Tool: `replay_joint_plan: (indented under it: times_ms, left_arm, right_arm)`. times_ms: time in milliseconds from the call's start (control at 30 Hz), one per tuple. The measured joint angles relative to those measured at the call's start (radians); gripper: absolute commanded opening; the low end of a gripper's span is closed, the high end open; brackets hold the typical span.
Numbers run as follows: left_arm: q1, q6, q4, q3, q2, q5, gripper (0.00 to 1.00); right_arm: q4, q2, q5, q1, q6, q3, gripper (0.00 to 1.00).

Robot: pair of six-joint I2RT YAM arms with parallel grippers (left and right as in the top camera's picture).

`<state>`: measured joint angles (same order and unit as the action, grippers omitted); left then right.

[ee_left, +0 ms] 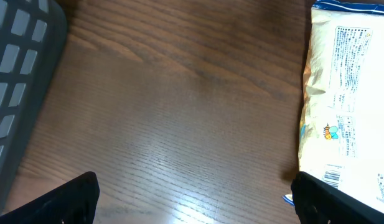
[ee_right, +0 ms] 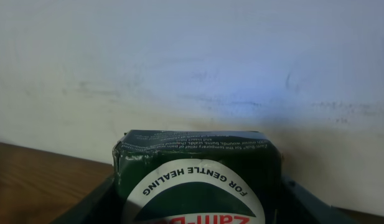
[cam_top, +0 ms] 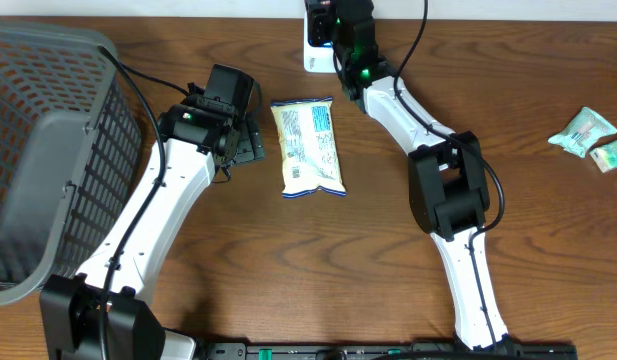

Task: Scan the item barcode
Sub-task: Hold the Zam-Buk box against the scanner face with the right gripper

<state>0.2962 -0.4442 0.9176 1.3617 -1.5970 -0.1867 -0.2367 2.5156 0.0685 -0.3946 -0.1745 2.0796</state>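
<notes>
overhead: the right tool (cam_top: 340, 22) is seen stretched to the far edge of the counter (cam_top: 388, 260), right at a white device (cam_top: 314, 48) that is judged to be the scanner. what it carries cannot be made out from above. the left tool (cam_top: 246, 142) is held at mid-counter. a snack bag (cam_top: 309, 147) is laid flat just to its right, long axis running near to far with a slight tilt. a grey basket (cam_top: 48, 150) is set at the left edge, and small packets (cam_top: 591, 135) lie well apart at the right. nothing is placed between either tool and the thing nearest it.

left wrist: the left tool is shown spread wide and empty, with bare wood between its fingers. the bag is found beside the right finger, a barcode (ee_left: 332, 176) printed near its closer end.

right wrist: a dark green box (ee_right: 198, 180) is gripped between the part-closed fingers, round label towards the camera, a pale wall behind. whether its barcode is turned to the device cannot be told. the box is judged the item in hand, so the coming move is taken to rest with the right arm and on how the box face is turned.
</notes>
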Motion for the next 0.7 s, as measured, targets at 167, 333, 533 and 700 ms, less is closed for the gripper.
replay_joint_plan:
  times_ms: [167, 333, 533, 700]
  left_arm:
    - [0.0, 0.0, 0.0, 0.0, 0.0, 0.0, 0.97]
    - [0.0, 0.0, 0.0, 0.0, 0.0, 0.0, 0.98]
    - [0.0, 0.0, 0.0, 0.0, 0.0, 0.0, 0.98]
    - [0.0, 0.0, 0.0, 0.0, 0.0, 0.0, 0.98]
  right_arm:
    - [0.016, 0.0, 0.014, 0.0, 0.001, 0.0, 0.42]
    - [0.032, 0.0, 0.038, 0.0, 0.003, 0.0, 0.43]
    - [0.009, 0.0, 0.043, 0.004, 0.003, 0.0, 0.43]
    - [-0.061, 0.0, 0.045, 0.011, -0.001, 0.0, 0.44]
